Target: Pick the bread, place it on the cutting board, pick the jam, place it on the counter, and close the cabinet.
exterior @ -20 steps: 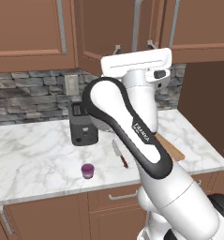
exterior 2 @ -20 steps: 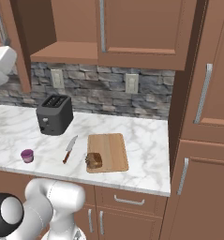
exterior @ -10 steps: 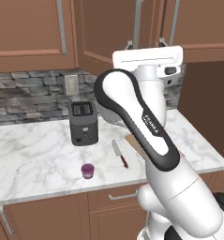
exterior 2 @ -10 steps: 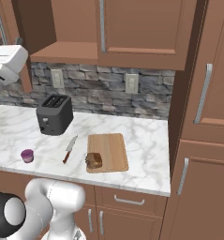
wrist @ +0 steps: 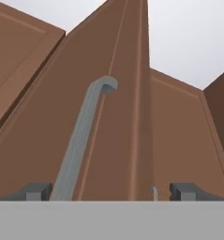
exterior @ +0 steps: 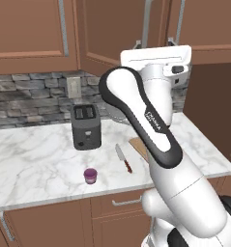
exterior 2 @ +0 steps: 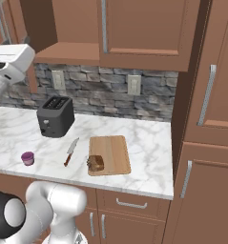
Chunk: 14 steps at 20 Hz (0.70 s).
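Marble table (exterior 2: 134, 125) carries the cutting board (exterior 2: 113, 152) with the bread (exterior 2: 96, 163) on its near left corner, and the jam (exterior 2: 27, 157) sits on the bare stone left of a knife (exterior 2: 70, 151), in front of the toaster (exterior 2: 55, 116). Up at the cabinet (wrist: 127, 117), I see my tool (wrist: 111, 191) with its tips wide apart, holding nothing, a door's silver handle (wrist: 80, 140) rising between them.
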Available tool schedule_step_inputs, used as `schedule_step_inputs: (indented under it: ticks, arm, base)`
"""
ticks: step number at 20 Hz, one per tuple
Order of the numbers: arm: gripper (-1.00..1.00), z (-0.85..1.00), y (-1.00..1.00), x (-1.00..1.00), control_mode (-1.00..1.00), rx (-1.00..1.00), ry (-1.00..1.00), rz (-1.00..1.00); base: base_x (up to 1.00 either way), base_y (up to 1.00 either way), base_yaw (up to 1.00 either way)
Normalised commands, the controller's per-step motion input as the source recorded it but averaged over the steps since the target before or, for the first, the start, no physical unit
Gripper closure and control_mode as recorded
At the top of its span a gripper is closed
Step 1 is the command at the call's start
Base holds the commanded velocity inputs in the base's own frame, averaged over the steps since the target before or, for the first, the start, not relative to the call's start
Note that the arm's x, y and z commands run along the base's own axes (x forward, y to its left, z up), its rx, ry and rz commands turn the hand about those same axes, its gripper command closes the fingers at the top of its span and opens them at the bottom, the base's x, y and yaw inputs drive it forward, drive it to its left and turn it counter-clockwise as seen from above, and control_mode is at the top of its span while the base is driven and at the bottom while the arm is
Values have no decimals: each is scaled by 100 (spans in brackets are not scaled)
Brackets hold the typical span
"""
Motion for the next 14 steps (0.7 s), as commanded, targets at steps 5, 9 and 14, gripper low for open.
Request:
schedule_step_inputs:
  ticks: [5,9,14]
  arm:
    - [-100,0,0,27,-100,0,0,-15]
    - [-100,0,0,28,-100,0,0,-17]
    - [-100,0,-1,27,-100,0,0,-15]
  base:
    - [0,0,0]
    - [0,0,0]
    - [0,0,0]
